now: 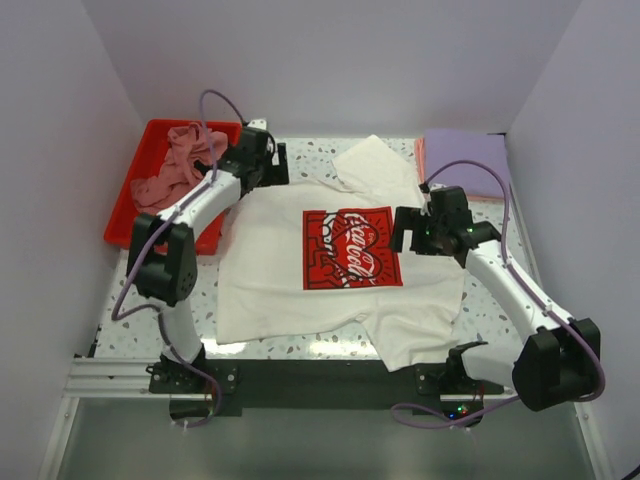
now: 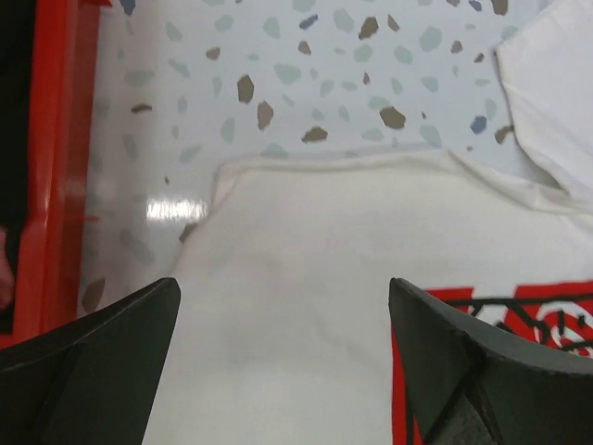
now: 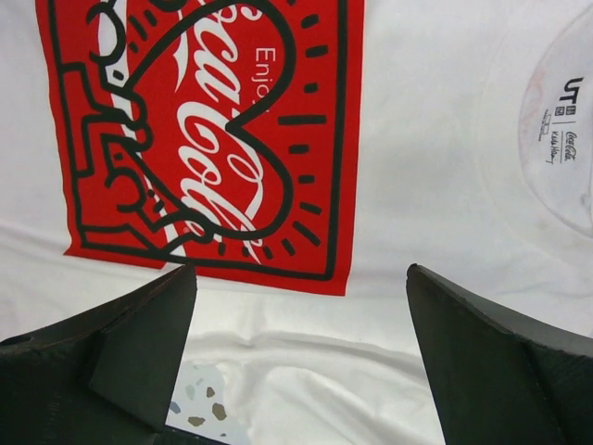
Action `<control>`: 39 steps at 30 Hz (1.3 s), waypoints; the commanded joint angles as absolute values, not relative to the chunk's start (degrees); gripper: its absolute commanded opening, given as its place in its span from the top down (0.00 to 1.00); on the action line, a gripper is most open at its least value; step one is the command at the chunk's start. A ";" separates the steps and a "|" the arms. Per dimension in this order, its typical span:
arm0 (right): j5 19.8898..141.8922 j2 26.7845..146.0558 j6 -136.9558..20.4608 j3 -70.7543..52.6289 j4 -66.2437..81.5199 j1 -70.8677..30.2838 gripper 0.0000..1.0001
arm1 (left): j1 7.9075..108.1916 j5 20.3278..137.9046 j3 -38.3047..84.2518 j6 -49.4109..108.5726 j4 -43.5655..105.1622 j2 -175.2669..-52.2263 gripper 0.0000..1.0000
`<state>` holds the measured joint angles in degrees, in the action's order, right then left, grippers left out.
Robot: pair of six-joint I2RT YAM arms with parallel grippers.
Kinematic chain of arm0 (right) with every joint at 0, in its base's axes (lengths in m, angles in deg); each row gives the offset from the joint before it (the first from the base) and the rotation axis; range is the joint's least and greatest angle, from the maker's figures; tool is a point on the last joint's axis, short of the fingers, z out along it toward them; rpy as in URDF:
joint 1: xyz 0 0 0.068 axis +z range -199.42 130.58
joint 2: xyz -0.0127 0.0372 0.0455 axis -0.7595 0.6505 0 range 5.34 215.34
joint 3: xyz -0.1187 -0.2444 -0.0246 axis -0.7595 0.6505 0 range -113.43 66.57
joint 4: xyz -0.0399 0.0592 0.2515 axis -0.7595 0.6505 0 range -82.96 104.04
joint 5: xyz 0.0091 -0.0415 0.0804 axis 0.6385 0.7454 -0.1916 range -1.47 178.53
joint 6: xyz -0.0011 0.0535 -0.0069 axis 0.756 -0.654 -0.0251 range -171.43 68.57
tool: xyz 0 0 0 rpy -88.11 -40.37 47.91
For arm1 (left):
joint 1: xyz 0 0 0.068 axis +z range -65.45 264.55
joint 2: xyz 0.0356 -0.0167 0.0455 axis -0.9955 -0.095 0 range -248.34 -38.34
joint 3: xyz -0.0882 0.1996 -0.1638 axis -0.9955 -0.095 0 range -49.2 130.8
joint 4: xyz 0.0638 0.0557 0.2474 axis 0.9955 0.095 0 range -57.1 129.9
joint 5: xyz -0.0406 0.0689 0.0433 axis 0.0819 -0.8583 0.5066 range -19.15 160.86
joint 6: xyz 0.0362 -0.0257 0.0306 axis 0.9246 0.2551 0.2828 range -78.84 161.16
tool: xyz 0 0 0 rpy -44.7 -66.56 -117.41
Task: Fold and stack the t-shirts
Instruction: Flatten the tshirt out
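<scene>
The white t-shirt point(image 1: 270, 270) lies spread out in the middle of the worktop point(image 1: 130, 330), with its red print facing up. It looks like the folding has not begun.

To do this step well, each arm should go straight down and pinch only the edge of the cloth. Then both should lift together, so the shirt folds flat with no bumps (one sleeve at the bottom right is already a bit rumpled).

The left fingers point(image 2: 93, 371) are wide apart. They hold nothing and hang over the shirt's corner at the upper left, close to the red tray point(image 1: 130, 215).

The right fingers point(image 3: 500, 371) are wide apart too, and hold nothing. They hang over the right side of the shirt, just past the print.

A pink t-shirt point(image 1: 175, 165) waits in the tray. A folded lavender t-shirt point(image 1: 465, 160) sits at the upper right.
</scene>
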<state>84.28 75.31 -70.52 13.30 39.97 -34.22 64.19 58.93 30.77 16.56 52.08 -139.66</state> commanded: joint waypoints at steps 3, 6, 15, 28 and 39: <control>80.36 75.38 -68.66 14.10 39.48 -34.30 0.01 | 66.97 61.90 50.78 32.17 58.82 -157.06 0.04; 79.49 75.48 -68.57 14.36 39.21 -34.39 0.01 | 69.16 61.53 58.44 33.33 63.57 -163.57 0.08; 79.04 77.32 -68.48 14.36 38.77 -34.30 0.01 | 71.10 65.06 56.89 38.09 64.01 -167.89 0.23; 79.30 76.71 -68.57 14.80 38.77 -34.39 0.01 | 71.10 67.08 53.81 36.33 62.96 -168.68 0.56; 78.95 76.44 -68.66 15.16 38.33 -34.30 0.01 | 70.58 67.78 50.39 32.12 61.38 -163.86 1.00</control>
<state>79.93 77.39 -69.32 14.58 39.73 -34.22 70.96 66.65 52.78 34.53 62.73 -168.16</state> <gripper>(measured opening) 0.987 0.024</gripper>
